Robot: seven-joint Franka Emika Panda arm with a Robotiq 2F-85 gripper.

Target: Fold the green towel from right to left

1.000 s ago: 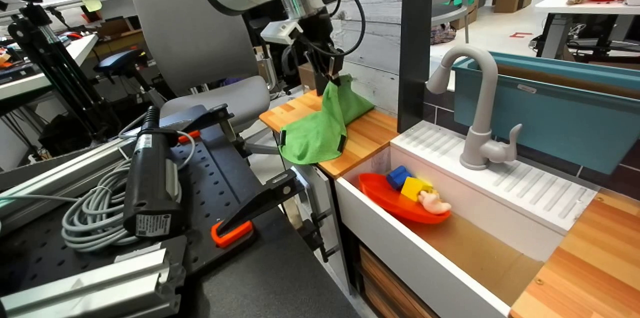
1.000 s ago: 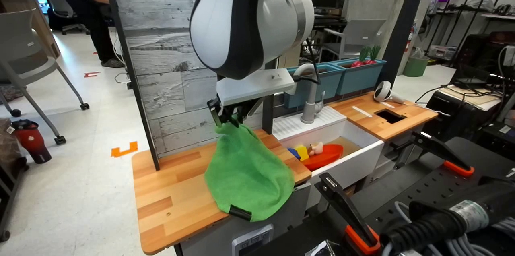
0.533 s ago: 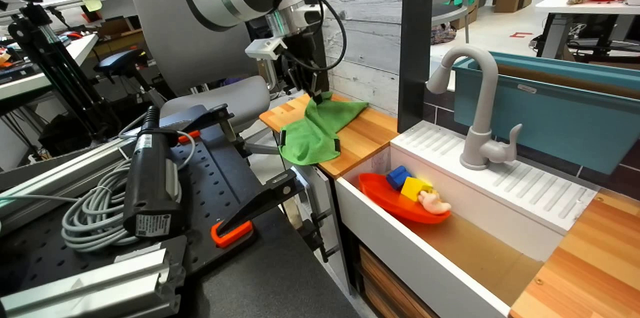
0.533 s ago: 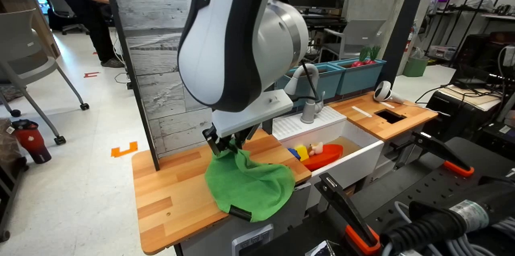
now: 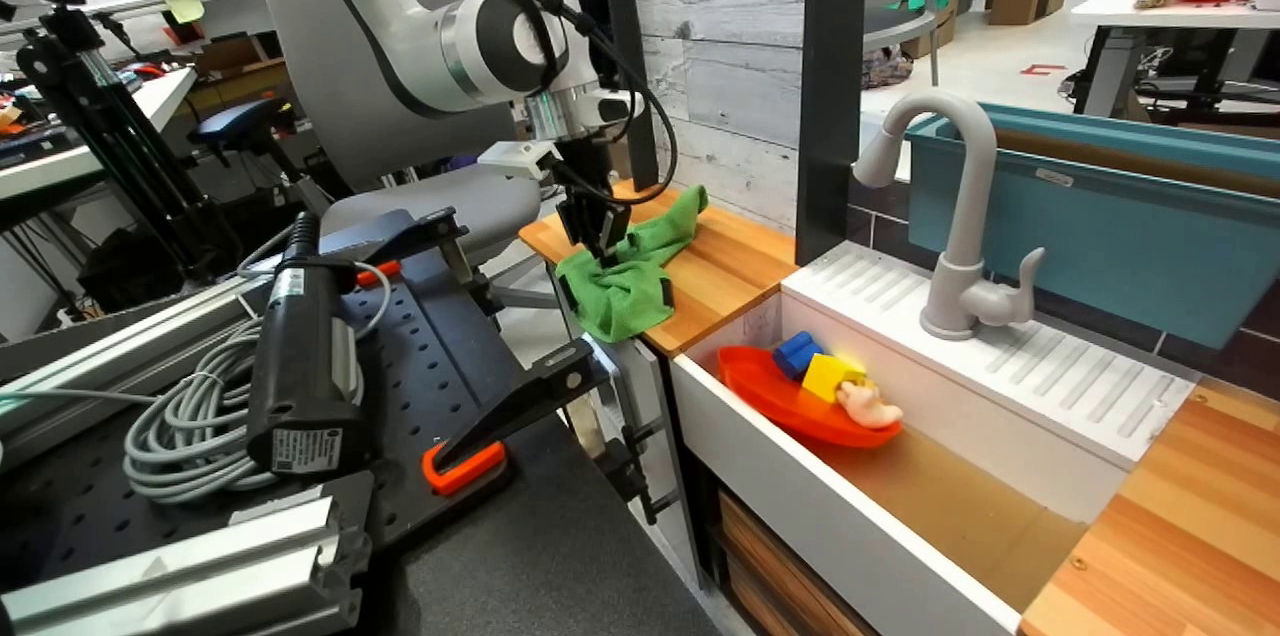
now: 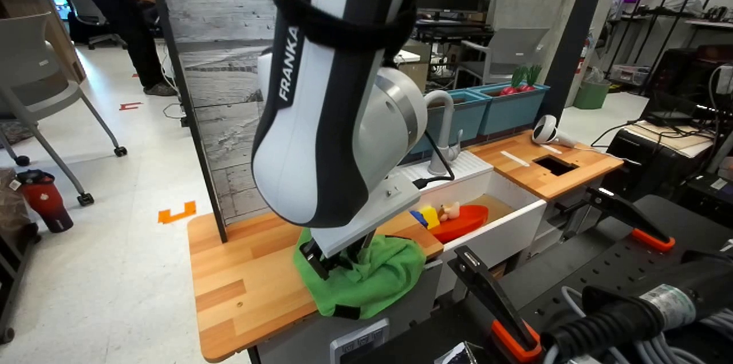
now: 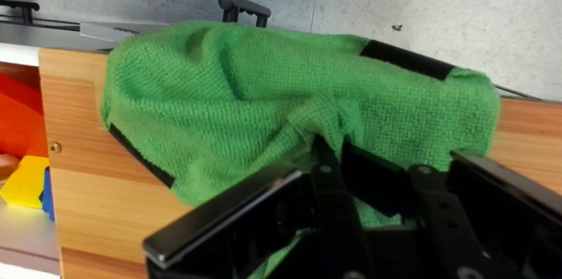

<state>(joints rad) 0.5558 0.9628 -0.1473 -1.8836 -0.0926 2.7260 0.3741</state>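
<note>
The green towel (image 7: 272, 116) lies rumpled on the wooden countertop (image 6: 246, 281) near its front corner beside the sink (image 5: 830, 531), spilling over the front edge, with a bunched end reaching toward the rear edge. In the wrist view the Robotiq gripper (image 7: 334, 142) has its fingertips nearly together, clamped on a gathered pleat of it. The step in hand looks like laying the fold down. The next move likely calls for parting the fingertips and rising straight up.

Rumpled green towel (image 7: 263, 68), black-patched along its border, on the wooden counter (image 7: 109, 217), partly over the edge.
</note>
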